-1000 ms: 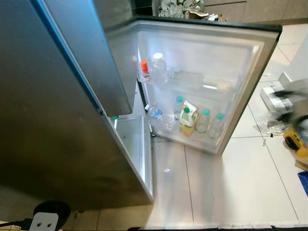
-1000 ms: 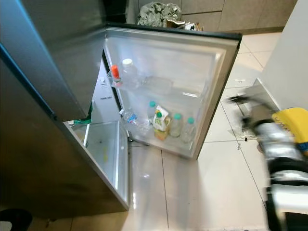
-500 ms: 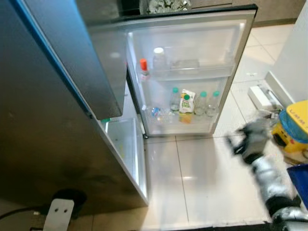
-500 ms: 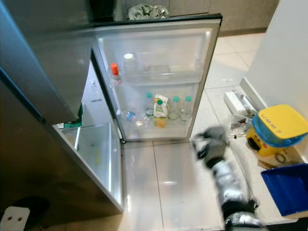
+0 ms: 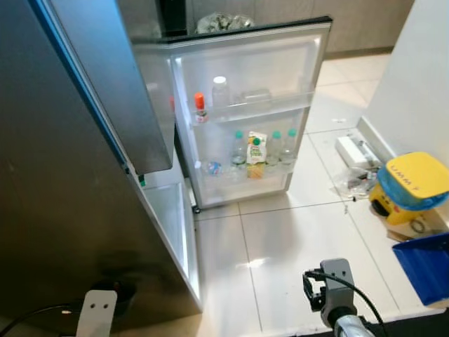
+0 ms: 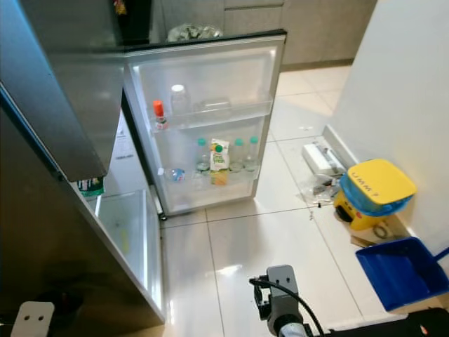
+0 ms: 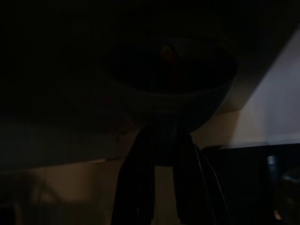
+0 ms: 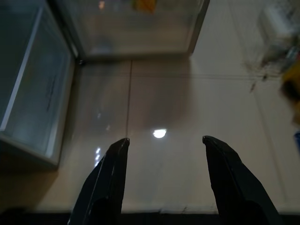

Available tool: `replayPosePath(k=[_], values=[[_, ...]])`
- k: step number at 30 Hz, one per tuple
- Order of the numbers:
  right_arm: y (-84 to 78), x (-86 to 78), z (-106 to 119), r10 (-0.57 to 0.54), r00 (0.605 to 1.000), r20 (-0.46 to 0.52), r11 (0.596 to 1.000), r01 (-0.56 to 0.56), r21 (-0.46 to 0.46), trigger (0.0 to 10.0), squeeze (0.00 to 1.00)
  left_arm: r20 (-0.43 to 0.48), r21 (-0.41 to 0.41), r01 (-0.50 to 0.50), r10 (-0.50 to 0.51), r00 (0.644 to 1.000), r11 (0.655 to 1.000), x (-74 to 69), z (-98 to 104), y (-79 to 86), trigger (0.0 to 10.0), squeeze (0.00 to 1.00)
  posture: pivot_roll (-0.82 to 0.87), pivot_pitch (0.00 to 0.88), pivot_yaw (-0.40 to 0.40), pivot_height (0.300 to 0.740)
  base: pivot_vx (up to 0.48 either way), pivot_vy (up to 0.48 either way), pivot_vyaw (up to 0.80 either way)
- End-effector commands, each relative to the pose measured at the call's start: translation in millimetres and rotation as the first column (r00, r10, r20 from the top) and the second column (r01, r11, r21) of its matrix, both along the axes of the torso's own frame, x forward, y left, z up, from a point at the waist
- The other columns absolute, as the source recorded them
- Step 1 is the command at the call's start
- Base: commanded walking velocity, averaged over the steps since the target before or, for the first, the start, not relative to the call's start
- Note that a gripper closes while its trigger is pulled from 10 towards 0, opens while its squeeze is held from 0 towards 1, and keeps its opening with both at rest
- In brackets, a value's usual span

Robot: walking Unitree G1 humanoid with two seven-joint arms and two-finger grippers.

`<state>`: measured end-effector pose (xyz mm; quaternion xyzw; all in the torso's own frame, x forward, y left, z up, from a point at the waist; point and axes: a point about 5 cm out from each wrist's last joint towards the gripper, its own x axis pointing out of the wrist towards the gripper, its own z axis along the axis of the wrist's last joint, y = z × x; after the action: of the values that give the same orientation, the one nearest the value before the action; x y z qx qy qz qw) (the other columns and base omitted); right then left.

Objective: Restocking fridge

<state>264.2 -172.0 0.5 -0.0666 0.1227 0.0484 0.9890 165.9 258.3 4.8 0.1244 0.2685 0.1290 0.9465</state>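
Steel fridge: tall brushed-steel fridge (image 5: 63,210) fills the robot's left side, with its white-lined lower door (image 6: 210,77) swung wide open, facing the camera.
Upper door shelf: a small red-capped bottle (image 5: 200,107) stands at its left end, a clear white-capped bottle (image 5: 220,91) just beside it.
Lower door shelf: a green and white juice carton (image 6: 219,156) stands among clear bottles with teal caps (image 6: 238,154); a clear bottle with a blue label (image 6: 175,173) lies tilted at the left end.
Fridge drawer: a clear plastic drawer (image 6: 126,235) stands pulled out low at the fridge body, beside the open door.
Right gripper: the right gripper (image 8: 164,143) hangs low over the pale glossy tiled floor (image 5: 280,232), well apart from the door; its two black fingers (image 8: 115,164) are spread wide with nothing between them.
Left gripper: the left gripper (image 7: 161,140) is moving in deep shade, its dark fingers close together; whether they are fully closed cannot be told.
Wall side: a yellow and blue bucket-like container (image 6: 372,193) sits against the white wall (image 6: 393,91), a blue plastic dustpan (image 6: 400,274) near it on the floor, and a white boxy item with clutter (image 6: 319,158) further along the wall.
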Motion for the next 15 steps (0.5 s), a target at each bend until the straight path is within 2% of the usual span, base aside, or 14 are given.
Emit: replayPosePath(k=[1,3,4,6,8,12,15], values=[[2.8,-4.8,-2,0.006,1.0,0.001,1.0,-0.006,-0.017,10.0,0.0,-0.008,-0.002,0.047,-0.047,0.999,0.999,-6.1,-5,-7.5,10.0,0.0,-0.01,0.142,0.037,0.74,0.0,0.0,0.0],[2.8,-4.8,-2,0.006,1.0,0.001,1.0,-0.006,-0.017,10.0,0.0,-0.008,-0.002,0.047,-0.047,0.999,0.999,-6.1,-5,-7.5,10.0,0.0,-0.01,0.142,0.037,0.74,0.0,0.0,0.0],[3.9,-4.1,2,0.007,1.0,0.021,1.0,-0.007,-0.025,10.0,0.0,0.001,-0.012,0.078,-0.078,0.997,0.997,-7.1,-5,-13.3,10.0,0.0,-0.03,0.136,0.029,0.74,0.0,0.0,0.0],[3.9,-4.1,2,0.007,1.0,0.021,1.0,-0.007,-0.025,10.0,0.0,0.001,-0.012,0.078,-0.078,0.997,0.997,-7.1,-5,-13.3,10.0,0.0,-0.03,0.136,0.029,0.74,0.0,0.0,0.0],[2.7,-0.6,10,0.015,0.998,0.055,0.999,-0.013,-0.033,10.0,0.0,0.022,-0.039,0.091,-0.09,0.996,0.995,-7.5,-6,-19.9,10.0,0.0,-0.05,0.128,0.006,0.74,0.0,0.0,0.0],[0.4,0.5,11,0.026,0.998,0.057,0.999,-0.023,-0.043,10.0,0.0,0.02,-0.044,0.073,-0.072,0.997,0.996,-9.4,-8,-18.5,10.0,0.0,-0.06,0.126,-0.003,0.74,0.0,0.0,0.0],[-0.5,-0.7,11,0.031,0.998,0.054,0.998,-0.028,-0.059,10.0,0.0,0.014,-0.064,0.025,-0.024,1.0,0.998,-14.4,-11,-13.6,10.0,0.0,-0.06,0.124,-0.012,0.74,0.0,0.0,0.0]])
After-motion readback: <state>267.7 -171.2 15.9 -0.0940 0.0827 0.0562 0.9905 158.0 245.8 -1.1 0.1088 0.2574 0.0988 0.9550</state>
